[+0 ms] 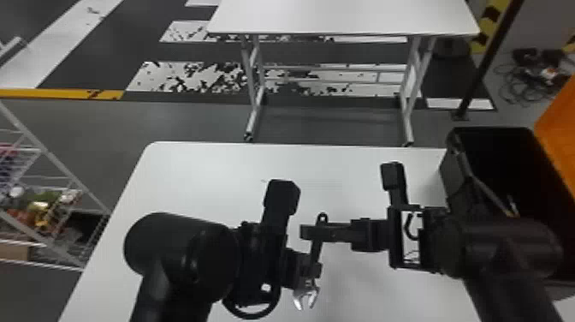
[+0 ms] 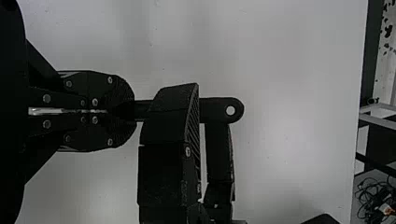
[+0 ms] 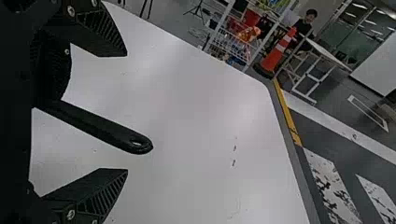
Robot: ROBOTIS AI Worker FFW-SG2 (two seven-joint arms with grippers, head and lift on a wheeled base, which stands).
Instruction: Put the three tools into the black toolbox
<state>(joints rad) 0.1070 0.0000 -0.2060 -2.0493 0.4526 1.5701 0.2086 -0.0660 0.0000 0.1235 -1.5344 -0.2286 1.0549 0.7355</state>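
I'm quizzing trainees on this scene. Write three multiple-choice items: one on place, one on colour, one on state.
1. Where is the toolbox?
A) robot's left B) robot's right C) straight ahead
2. What colour is the wrench handle?
A) red B) yellow C) black
3. How is the right gripper?
A) open B) shut on the handle C) shut on nothing

1 B: it stands at the head view's right.
2 C: it is black in both wrist views.
3 A: its fingers stand apart, either side of the handle.
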